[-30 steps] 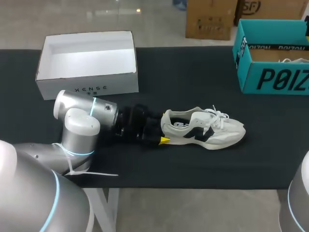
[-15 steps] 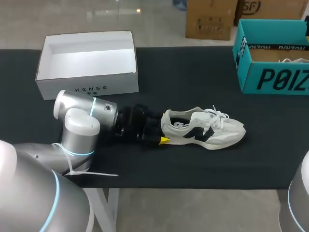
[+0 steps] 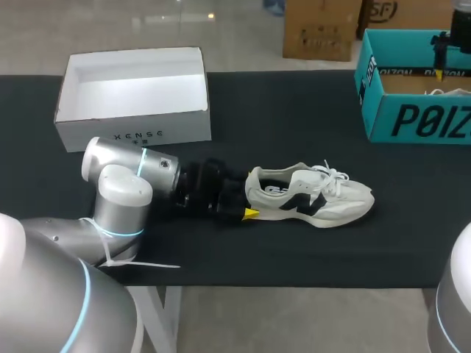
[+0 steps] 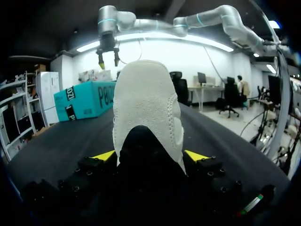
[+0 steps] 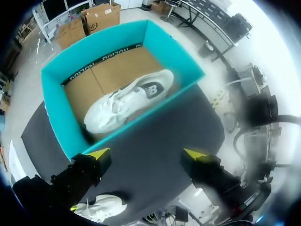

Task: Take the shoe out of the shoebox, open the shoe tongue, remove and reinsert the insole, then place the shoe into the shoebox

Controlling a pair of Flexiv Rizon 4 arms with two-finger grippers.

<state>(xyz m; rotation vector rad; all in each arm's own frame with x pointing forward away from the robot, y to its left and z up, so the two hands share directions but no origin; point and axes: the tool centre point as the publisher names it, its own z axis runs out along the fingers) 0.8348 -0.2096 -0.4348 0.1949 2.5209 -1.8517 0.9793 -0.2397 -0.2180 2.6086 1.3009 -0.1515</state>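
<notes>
A cream sneaker with black markings stands upright on the black table, toe pointing right. My left gripper sits at its heel. In the left wrist view the heel fills the gap between both yellow fingertips, which press on it from two sides. My right gripper hangs open high over the teal shoebox at the far right, with nothing between its fingers. A second white shoe lies inside that teal box.
An open white shoebox stands at the back left, with nothing showing inside. The black tablecloth runs bare between the two boxes. The front table edge is close below the sneaker.
My right gripper has come into the head view at the far right, above the teal shoebox. The left arm and the sneaker have not moved.
</notes>
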